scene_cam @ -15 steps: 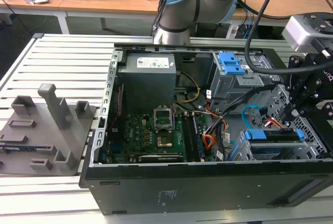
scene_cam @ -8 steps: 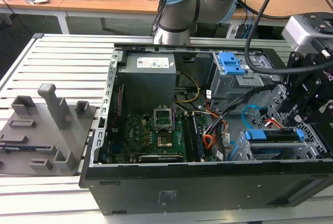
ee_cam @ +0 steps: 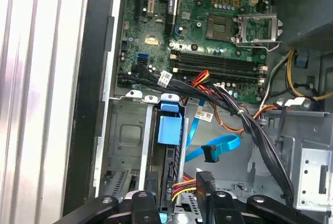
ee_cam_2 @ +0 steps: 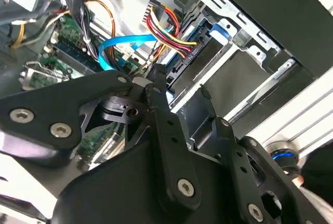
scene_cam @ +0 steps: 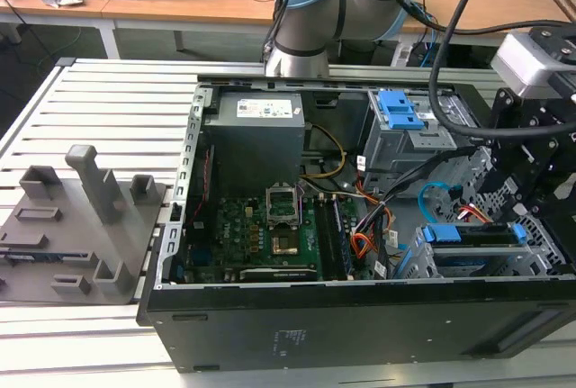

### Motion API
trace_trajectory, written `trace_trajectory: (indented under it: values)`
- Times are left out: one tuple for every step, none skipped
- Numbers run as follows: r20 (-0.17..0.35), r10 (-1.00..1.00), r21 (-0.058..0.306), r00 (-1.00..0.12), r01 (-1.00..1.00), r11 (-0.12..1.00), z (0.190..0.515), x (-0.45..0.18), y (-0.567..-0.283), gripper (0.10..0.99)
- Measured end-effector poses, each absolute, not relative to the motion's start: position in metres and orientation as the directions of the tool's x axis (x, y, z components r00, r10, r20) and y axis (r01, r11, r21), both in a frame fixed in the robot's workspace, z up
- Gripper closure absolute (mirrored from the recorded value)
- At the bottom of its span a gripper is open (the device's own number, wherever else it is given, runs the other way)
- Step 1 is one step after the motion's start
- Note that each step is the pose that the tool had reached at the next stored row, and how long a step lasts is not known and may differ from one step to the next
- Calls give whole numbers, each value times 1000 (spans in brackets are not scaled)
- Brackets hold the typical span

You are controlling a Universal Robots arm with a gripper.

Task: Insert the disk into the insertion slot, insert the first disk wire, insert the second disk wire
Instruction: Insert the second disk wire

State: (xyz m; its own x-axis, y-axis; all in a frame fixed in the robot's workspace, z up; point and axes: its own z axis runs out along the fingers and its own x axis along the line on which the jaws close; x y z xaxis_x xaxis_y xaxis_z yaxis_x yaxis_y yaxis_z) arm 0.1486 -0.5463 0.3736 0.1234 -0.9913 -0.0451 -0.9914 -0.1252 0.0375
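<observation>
Where the second wrist view looks along the end effector point(ee_cam_2: 180, 80), its black fingers point(ee_cam_2: 158, 99) stand parted with nothing clamped between them. The small black plug of the first disk wire point(ee_cam_2: 167, 26) sits just past their tips, at the end of the disk point(ee_cam_2: 221, 30); whether they touch it cannot be told. The disk lies inside the insertion slot point(ee_cam_2: 250, 44), blue carrier showing, and the second disk wire point(ee_cam_2: 122, 44) loops nearby.

In the first wrist view that light-blue cable's dark plug lies loose beside the slot, apart from the disk.

In the exterior view the computer case point(scene_cam: 360, 316) rests open on the slatted surface point(scene_cam: 99, 100), the disk seated at the exterior view's right and a grey fixture point(scene_cam: 81, 217) at its left.
</observation>
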Motion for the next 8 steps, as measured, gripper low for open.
trace_trajectory:
  values:
    - [-45, -987, 37, 153, -987, -155, 374, 149, -546, 663]
    - [-45, -987, 38, 156, -987, -158, 374, 149, -546, 663]
    - [-45, -987, 37, 156, -987, -158, 374, 149, -546, 663]
    - [-45, -987, 37, 156, -987, -158, 374, 149, -546, 663]
    - [-45, -987, 37, 156, -987, -158, 374, 149, -545, 663]
    - [-45, -987, 37, 156, -987, -158, 374, 149, -542, 663]
    - [-45, -987, 38, 156, -987, -158, 374, 149, -535, 663]
    - [-45, -987, 37, 156, -987, -158, 374, 149, -529, 663]
